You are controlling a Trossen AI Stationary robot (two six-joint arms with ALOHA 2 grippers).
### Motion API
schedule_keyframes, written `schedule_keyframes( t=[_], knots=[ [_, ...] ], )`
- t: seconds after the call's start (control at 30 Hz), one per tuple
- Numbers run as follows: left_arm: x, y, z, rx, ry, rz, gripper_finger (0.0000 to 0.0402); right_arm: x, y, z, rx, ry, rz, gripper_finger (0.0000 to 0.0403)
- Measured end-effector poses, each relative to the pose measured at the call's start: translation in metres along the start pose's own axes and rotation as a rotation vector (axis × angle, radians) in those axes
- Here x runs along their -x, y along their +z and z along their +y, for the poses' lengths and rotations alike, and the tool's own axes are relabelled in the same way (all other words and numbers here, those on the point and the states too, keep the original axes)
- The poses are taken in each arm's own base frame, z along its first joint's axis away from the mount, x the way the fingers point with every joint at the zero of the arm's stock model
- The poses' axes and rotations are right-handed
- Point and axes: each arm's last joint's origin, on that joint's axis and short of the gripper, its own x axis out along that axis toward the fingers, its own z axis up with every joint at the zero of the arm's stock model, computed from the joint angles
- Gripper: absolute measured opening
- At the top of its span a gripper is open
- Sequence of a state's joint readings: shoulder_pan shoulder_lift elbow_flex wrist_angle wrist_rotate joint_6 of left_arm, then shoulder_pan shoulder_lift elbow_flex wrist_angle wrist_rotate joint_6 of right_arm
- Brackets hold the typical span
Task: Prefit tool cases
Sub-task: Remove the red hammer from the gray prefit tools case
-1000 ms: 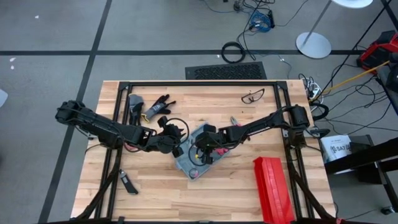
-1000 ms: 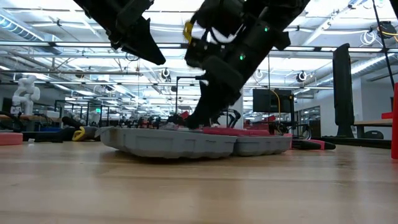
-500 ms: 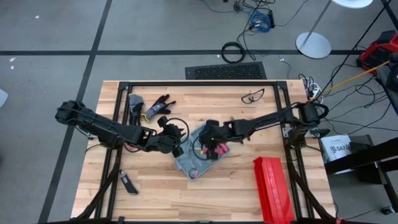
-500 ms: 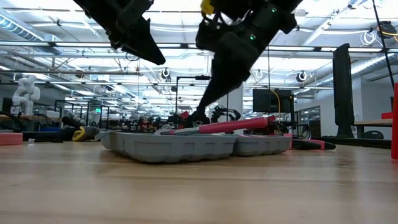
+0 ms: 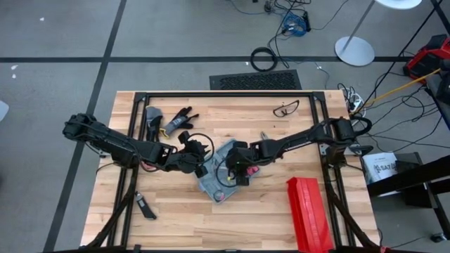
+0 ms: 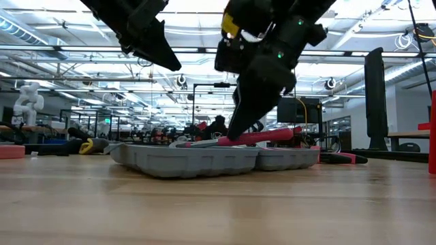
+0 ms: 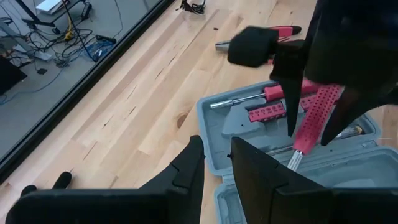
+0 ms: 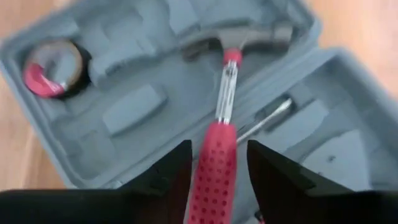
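The tool case (image 5: 223, 179) lies open on the table's middle, grey moulded slots up, resting on its two shells (image 6: 204, 158). A hammer (image 8: 225, 87) lies in it, with its head (image 8: 249, 36) in a slot. Its red handle (image 6: 262, 137) slants up across the case. My right gripper (image 8: 217, 168) stands open over the case (image 5: 235, 169), one finger on each side of that handle, with a gap showing on one side. My left gripper (image 7: 217, 165) hangs open and empty above the table at the case's left edge (image 5: 200, 164).
A long red ribbed box (image 5: 307, 211) lies at the near right. Black gloves (image 5: 179, 119) and safety glasses (image 5: 285, 109) lie near the far edge, and a dark-handled tool (image 5: 144, 206) at the near left. A red-handled tool (image 7: 273, 31) lies on the table beyond the case.
My right gripper, shut a second ago low over the case, rose toward the far edge. It then came back down over the hammer's handle and opened around it. The handle lay flat in the case before and now slants with its free end raised.
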State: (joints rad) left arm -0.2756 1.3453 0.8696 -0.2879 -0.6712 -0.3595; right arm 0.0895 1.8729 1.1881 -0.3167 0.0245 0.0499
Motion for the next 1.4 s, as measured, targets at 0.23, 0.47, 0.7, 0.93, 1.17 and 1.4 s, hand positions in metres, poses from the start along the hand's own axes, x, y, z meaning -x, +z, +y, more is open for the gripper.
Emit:
schedule_keyframes(
  t=[0.23, 0.47, 0.7, 0.93, 1.17, 1.4],
  knots=[
    [0.0, 0.0, 0.0, 0.0, 0.0, 0.0, 0.0086, -0.015, -0.004, 0.0, -0.052, 0.002, 0.029, 0.0142],
    [0.0, 0.0, 0.0, 0.0, 0.0, 0.0, 0.0086, -0.006, -0.005, 0.001, -0.025, 0.018, 0.036, 0.007],
    [0.0, 0.0, 0.0, -0.001, 0.002, 0.0, 0.0086, 0.02, 0.004, 0.003, -0.027, -0.042, -0.028, 0.0003],
    [0.0, 0.0, 0.0, -0.003, 0.005, 0.001, 0.0086, 0.05, 0.003, -0.012, -0.024, -0.156, -0.002, 0.0004],
    [0.0, -0.001, 0.0, -0.006, 0.009, 0.002, 0.0086, 0.038, -0.001, -0.006, 0.141, -0.05, 0.039, 0.0025],
    [0.0, 0.0, 0.001, -0.006, 0.012, 0.002, 0.0086, 0.027, 0.002, -0.006, 0.27, -0.054, 0.007, 0.012]
  ],
)
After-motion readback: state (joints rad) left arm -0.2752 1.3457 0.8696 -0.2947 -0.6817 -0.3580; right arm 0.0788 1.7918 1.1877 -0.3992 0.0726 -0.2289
